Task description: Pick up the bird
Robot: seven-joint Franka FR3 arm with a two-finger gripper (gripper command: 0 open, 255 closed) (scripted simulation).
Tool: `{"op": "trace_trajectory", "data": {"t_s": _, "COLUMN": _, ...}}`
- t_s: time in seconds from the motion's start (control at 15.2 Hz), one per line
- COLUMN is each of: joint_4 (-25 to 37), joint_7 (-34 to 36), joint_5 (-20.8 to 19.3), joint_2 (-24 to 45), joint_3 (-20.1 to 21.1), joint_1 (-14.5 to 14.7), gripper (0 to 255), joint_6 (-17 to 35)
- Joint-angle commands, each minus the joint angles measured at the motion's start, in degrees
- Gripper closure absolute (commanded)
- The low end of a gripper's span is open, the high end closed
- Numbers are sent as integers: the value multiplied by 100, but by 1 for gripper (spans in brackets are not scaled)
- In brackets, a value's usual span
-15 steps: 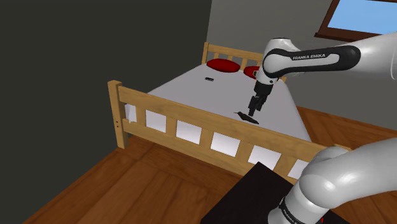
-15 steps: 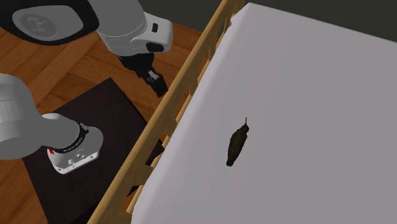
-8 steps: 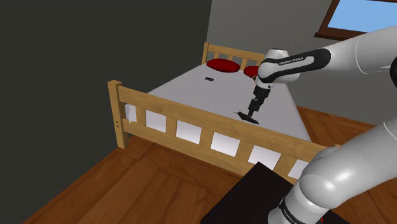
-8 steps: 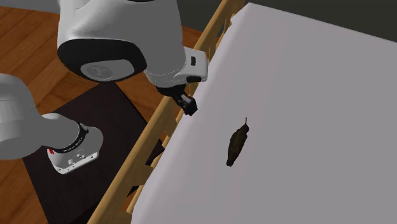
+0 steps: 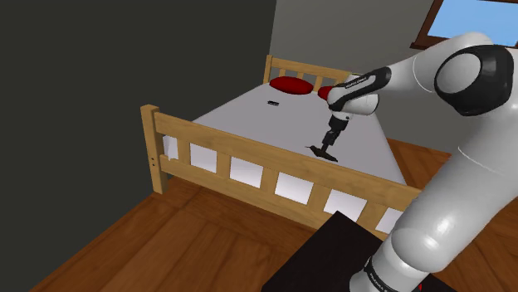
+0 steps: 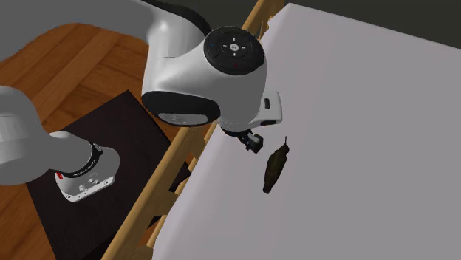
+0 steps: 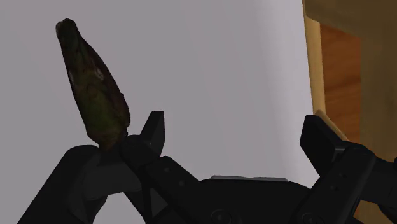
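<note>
The bird is small, dark brown-green and slender, and lies flat on the grey bed. My black gripper hangs low over the sheet between the wooden footboard rail and the bird, a short way from the bird's beak end. The shoulder view shows the gripper pointing down right at the bird. In the wrist view the gripper is open with only bare sheet between its fingers. There the bird lies outside the gap, beside one finger.
The slatted wooden footboard runs along the bed's near end, close to the gripper. Two red pillows lie by the headboard, with a small dark object on the sheet. My black stand sits on the wooden floor.
The arm has swung from above the floor across the footboard and over the bed, bringing the gripper close beside the bird. The bird has stayed where it was.
</note>
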Motion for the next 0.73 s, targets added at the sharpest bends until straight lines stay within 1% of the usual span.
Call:
{"op": "trace_trajectory", "data": {"t_s": 0.0, "joint_4": 391, "joint_7": -596, "joint_5": 536, "joint_2": 620, "joint_3": -160, "joint_1": -41, "gripper": 0, "joint_6": 134}}
{"op": "trace_trajectory", "data": {"t_s": 0.13, "joint_4": 759, "joint_7": -1081, "joint_5": 1027, "joint_2": 1150, "joint_3": -176, "joint_1": -174, "gripper": 0, "joint_6": 177}}
{"op": "trace_trajectory", "data": {"t_s": 0.33, "joint_4": 1381, "joint_7": -1717, "joint_5": 1700, "joint_2": 1922, "joint_3": -67, "joint_1": -502, "gripper": 0, "joint_6": 150}}
{"op": "trace_trajectory", "data": {"t_s": 0.53, "joint_4": 2083, "joint_7": -2199, "joint_5": 2228, "joint_2": 2651, "joint_3": 141, "joint_1": -919, "gripper": 0, "joint_6": 49}}
{"op": "trace_trajectory", "data": {"t_s": 0.66, "joint_4": 2515, "joint_7": -2407, "joint_5": 2467, "joint_2": 3051, "joint_3": 267, "joint_1": -1161, "gripper": 0, "joint_6": -33}}
